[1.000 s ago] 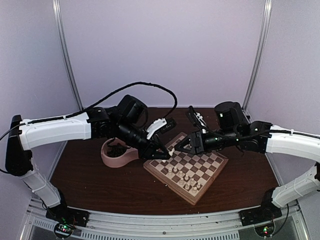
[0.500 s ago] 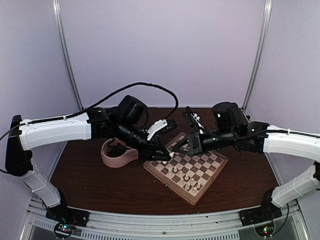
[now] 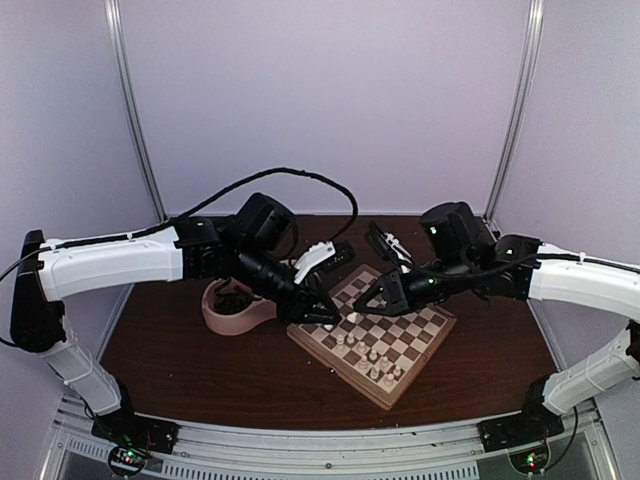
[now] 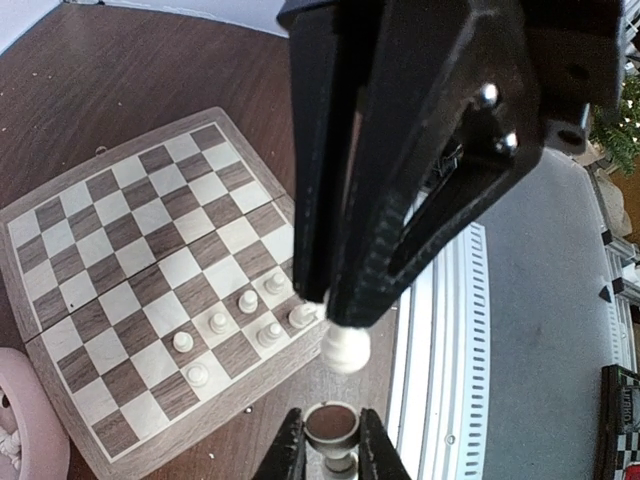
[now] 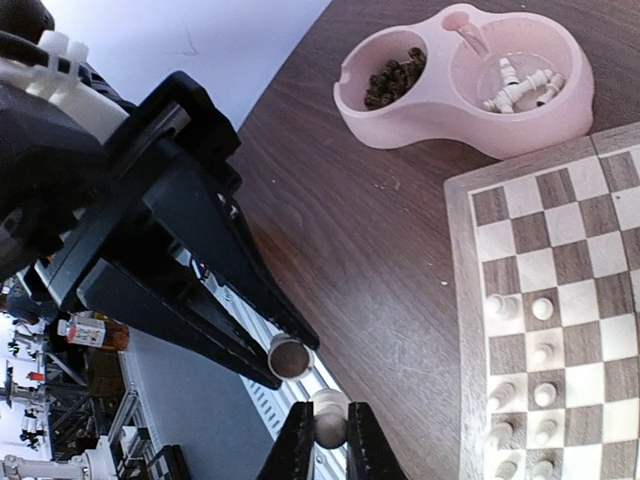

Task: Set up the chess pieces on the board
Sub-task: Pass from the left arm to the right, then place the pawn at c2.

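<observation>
The wooden board [image 3: 420, 330] lies mid-table, with several cream chess pieces [image 3: 370, 355] on squares near its front-left rim. It also shows in the left wrist view [image 4: 120, 230] and the right wrist view [image 5: 560, 250]. My left gripper [image 3: 328, 316] hovers by the board's left corner. It is shut on a cream piece [image 4: 332, 430] whose brown felt base faces the camera. My right gripper [image 3: 358, 313] is tip to tip with it, a small gap between them, and is shut on another cream piece [image 5: 330, 420]. The two held pieces do not touch.
A pink double-bowl dish [image 3: 215, 318] stands left of the board. In the right wrist view [image 5: 450, 125] one bowl holds dark pieces [image 5: 392, 75] and the other cream pieces [image 5: 520, 85]. A metal rail runs along the table's near edge [image 3: 320, 440].
My right gripper has moved a little down and away from the left gripper with its piece. The left gripper has hardly shifted. The tips are now a little farther apart.
</observation>
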